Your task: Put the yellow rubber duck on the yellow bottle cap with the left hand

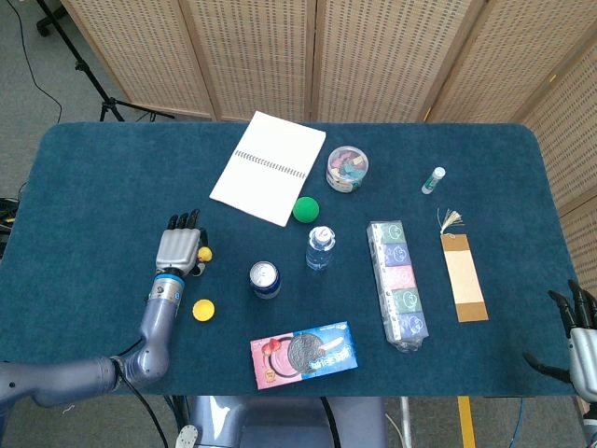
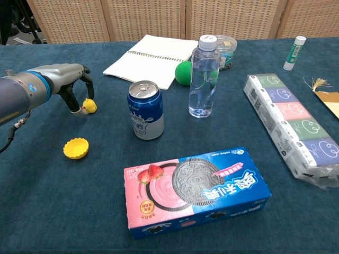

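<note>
Wicker screens stand behind a bench [image 1: 84, 187] covered in dark blue cloth. At the left, the left hand [image 2: 68, 79] arches over the yellow rubber duck [image 2: 89, 106], fingers curled down around it with a fingertip against its near side; whether it is truly pinched or only touched I cannot tell. The duck sits on the cloth, and the yellow bottle cap [image 2: 76, 148] lies apart from it, nearer the robot, open side up.

The duck is small and round, so a loose pinch could let it squirt away toward the blue can [image 2: 145, 110] just to its right. Released off-centre, it may tip off the cap's rim or nudge the light cap aside. Far right, the right hand [image 1: 582, 341] hangs off the bench edge, fingers spread, holding nothing.
</note>
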